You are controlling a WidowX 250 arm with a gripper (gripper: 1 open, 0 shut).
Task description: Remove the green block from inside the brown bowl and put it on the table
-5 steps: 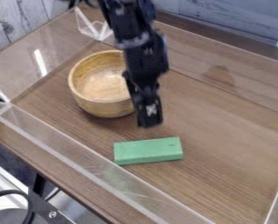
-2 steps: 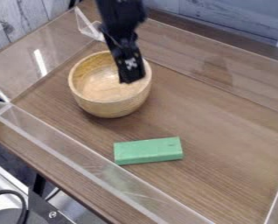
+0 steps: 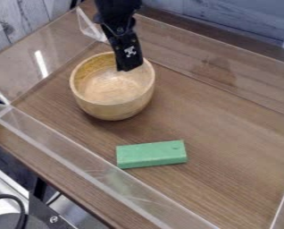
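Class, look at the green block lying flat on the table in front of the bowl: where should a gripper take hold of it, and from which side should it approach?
Grip the green block across its narrow width, near the middle of its length, coming straight down from above. It lies flat on the table, so only the long side faces offer opposing surfaces, and a central hold should keep it balanced. Nothing crowds it; the bowl sits apart.

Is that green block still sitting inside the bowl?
No, the green block lies flat on the table, apart from the bowl, which holds nothing.
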